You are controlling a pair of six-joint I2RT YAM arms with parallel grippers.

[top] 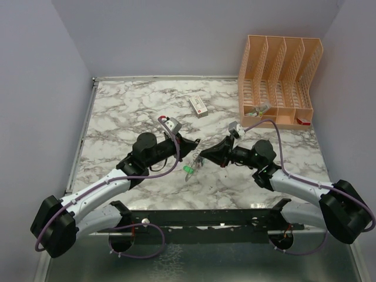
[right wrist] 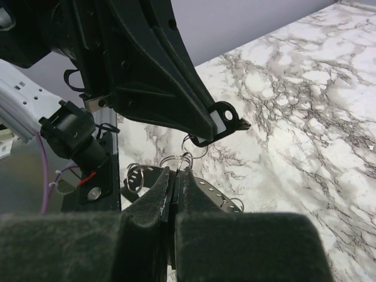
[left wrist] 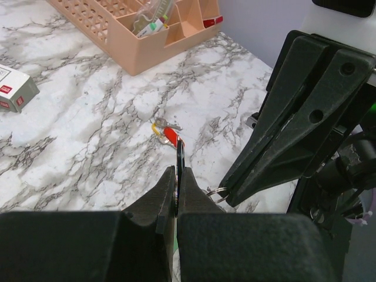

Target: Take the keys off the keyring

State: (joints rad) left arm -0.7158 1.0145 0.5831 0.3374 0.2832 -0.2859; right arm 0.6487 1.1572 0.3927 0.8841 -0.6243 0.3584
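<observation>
Here: L gripper [left wrist: 178, 171] clamps black key [left wrist: 180, 155], R gripper [right wrist: 174, 172] pinches its small ring [right wrist: 178, 160], opposed, prob. to work key off; keyring [right wrist: 208, 192] w/ green key [top: 189, 171] hangs mid-tabletop [top: 129, 106], nearer front edge.

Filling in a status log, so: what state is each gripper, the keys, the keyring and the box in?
left gripper: shut on black key.
right gripper: shut on small ring.
keys: black one in the left gripper, green one hanging with the keyring, others loose on the table.
keyring: curved, under the right gripper.
white box: closed, lying flat.
</observation>
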